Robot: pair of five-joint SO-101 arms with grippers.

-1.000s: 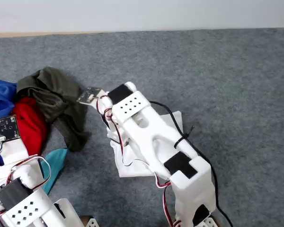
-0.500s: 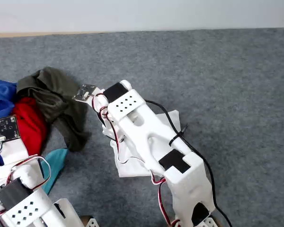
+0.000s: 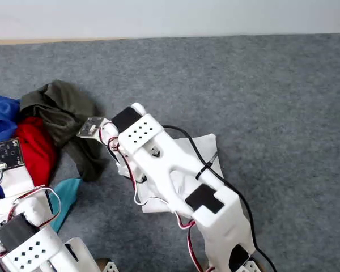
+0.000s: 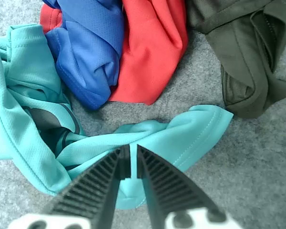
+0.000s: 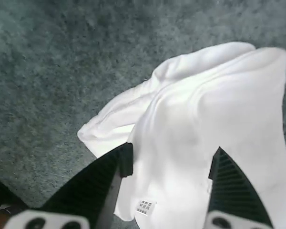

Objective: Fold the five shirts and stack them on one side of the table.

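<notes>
- Showing the right claw [image 5: 170,162] hanging directly over the white shirt [image 5: 205,95], its jaws standing wide apart with the cloth lying between and beneath them, nothing being clamped.
- Lying fairly flat on the grey tabletop [image 3: 272,85], the white shirt [image 3: 207,144] is partly hidden under the right arm [image 3: 170,170]. Its long axis appears to be running roughly along the arm, though the arm is covering too much of it to be sure.
- Resting well apart from the other four garments, the white shirt is sitting nearer the right arm than the left, so the next grasp is looking like that arm's to make, straight down.
- Hovering low over the teal shirt [image 4: 181,133], the left claw [image 4: 132,152] is keeping its jaws drawn together with only a sliver between them and gripping no fabric.
- Heaping up just beyond the teal shirt are the blue shirt [image 4: 90,52], the red shirt [image 4: 150,47] and the olive shirt [image 4: 243,52], all unfolded and touching one another at the left side of the tabletop.
</notes>
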